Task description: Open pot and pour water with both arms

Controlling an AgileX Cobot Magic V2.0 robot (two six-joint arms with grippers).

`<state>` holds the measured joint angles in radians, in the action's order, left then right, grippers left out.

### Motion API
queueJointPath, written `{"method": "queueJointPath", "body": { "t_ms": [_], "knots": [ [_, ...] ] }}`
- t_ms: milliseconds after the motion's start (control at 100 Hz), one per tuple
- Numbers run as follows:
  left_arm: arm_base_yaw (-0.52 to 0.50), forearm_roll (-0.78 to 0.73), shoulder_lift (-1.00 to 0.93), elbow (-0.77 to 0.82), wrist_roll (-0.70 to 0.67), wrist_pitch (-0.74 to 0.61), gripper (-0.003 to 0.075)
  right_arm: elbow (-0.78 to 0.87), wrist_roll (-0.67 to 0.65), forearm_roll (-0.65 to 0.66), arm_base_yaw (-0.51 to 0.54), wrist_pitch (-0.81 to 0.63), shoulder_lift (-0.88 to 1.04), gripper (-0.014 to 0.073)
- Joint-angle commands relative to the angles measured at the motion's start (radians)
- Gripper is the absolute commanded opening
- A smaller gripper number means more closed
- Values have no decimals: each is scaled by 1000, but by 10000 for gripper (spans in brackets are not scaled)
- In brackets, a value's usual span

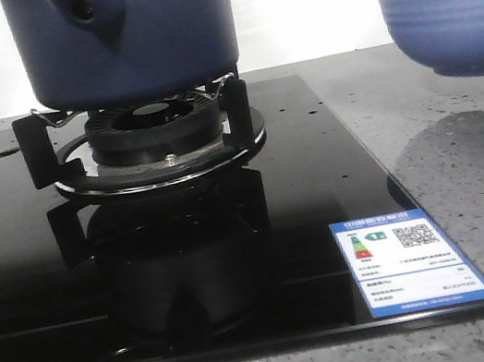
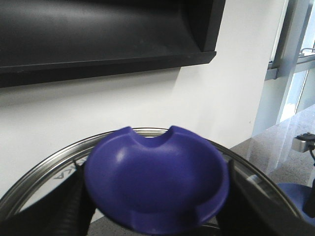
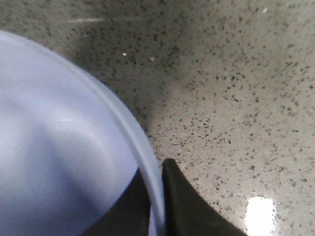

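While clamped on the lid knob (image 2: 156, 182) by the left gripper (image 2: 156, 196), hold lid clear; keep bowl (image 1: 453, 20) (rim pinched, right gripper (image 3: 157, 206)) raised right of hob.

Bright, even light; glossy hob (image 1: 42, 272) mirrors the burner, bowl (image 1: 452, 17) shadows the counter (image 1: 464, 161), glare spot near right wrist; blue knob (image 2: 155, 182) blurred.

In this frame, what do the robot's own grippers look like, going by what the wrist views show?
Little shows. In the left wrist view, the left gripper has black fingers with a ribbed or grooved surface, seen blurred at either side. In the right wrist view, the right gripper shows two smooth, matte black fingers, one on either side of the bowl's rim, tapering to a rounded point. No cables or markings are visible; part of the right arm shows at the right edge of the left wrist view; the front view shows neither arm.
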<state>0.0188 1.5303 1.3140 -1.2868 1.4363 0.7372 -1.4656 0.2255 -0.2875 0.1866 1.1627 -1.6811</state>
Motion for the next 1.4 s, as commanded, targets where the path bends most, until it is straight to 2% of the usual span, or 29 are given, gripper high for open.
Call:
{"method": "queueJointPath", "body": {
  "t_ms": [0, 560, 620, 700, 800, 870, 1130, 1390],
  "knots": [
    [8, 85, -36, -40, 0, -4, 324, -21, -1, -19, 5, -26, 31, -42],
    [8, 85, -36, -40, 0, -4, 324, -21, 0, -19, 5, -39, -14, -34],
    [8, 85, -36, -40, 0, -4, 324, -21, 5, -19, 5, -34, -14, 0],
    [8, 85, -36, -40, 0, -4, 324, -21, 5, -19, 5, -32, -14, 113],
    [8, 85, -36, -40, 0, -1, 324, -21, 5, -19, 5, -23, -14, 296],
    [10, 85, -36, -40, 0, 14, 324, -27, 5, -21, 5, -9, -5, 370],
    [117, 43, -22, -40, 4, -20, 324, -40, 5, -30, 5, -11, 124, 379],
    [190, -21, 73, -40, 4, -23, 324, -40, 14, -54, 5, -33, 289, 379]
  ]
}}
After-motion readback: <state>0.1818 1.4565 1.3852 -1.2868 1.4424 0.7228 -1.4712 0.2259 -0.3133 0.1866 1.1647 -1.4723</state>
